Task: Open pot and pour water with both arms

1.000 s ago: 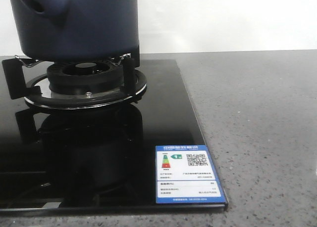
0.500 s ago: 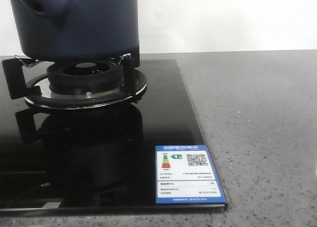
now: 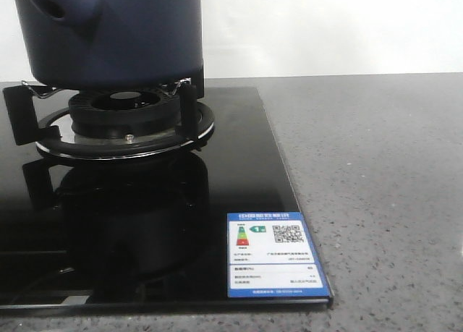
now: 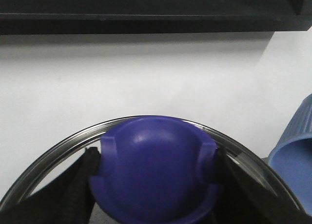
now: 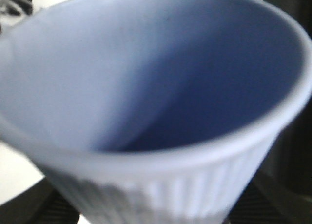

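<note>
In the front view, the pot stood upright on the burner of the black hob, at about ten o'clock in the frame, its stubby handle pointing out toward the camera; neither arm showed.

In the left wrist view, the left gripper clamped the blue knob of a glass lid, a ribbed cup beside it.

In the right wrist view, the cup filled the blurred frame, tilted; the right gripper probably held it, though I cannot tell.
</note>
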